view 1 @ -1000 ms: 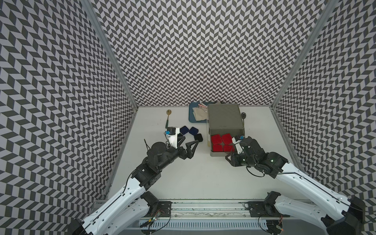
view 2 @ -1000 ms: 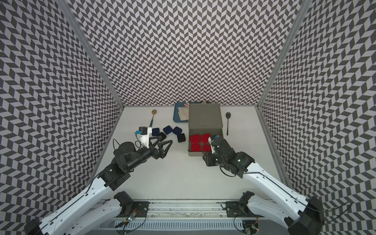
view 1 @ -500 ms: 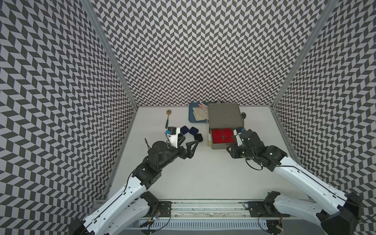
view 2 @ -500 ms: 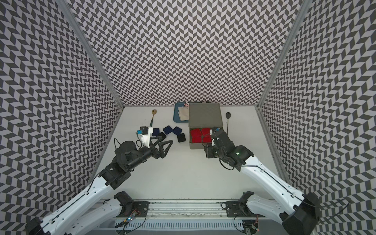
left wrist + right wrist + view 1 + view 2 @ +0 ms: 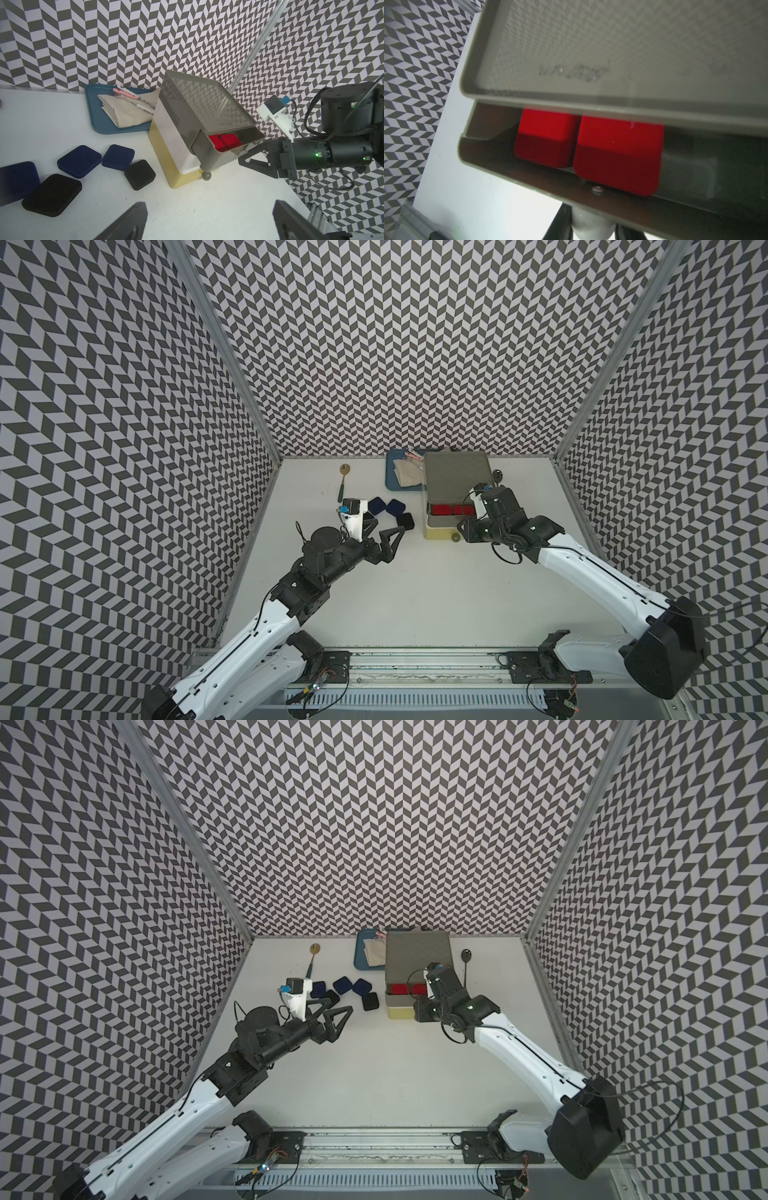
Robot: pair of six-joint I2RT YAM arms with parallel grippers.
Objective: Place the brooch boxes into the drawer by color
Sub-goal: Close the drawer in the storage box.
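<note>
The drawer chest (image 5: 455,477) stands at the back, its grey top drawer (image 5: 216,158) a little way out. Four red brooch boxes (image 5: 618,153) lie two by two in it. My right gripper (image 5: 591,228) is shut on that drawer's white ball knob (image 5: 591,222). Left of the chest, navy brooch boxes (image 5: 79,161) and black ones (image 5: 140,174) lie loose on the table. Just in front of them my left gripper (image 5: 388,526) hovers open with nothing between its fingers (image 5: 133,220).
A blue tray (image 5: 392,487) with a folded cloth and cutlery sits behind the loose boxes against the back wall. A gold spoon (image 5: 343,477) lies left of it, a dark spoon (image 5: 466,957) right of the chest. Patterned walls close in on three sides.
The right gripper has moved toward the chest with the knob, sliding the grey drawer most of the way in; less of the red boxes shows. The left arm has stayed still.
</note>
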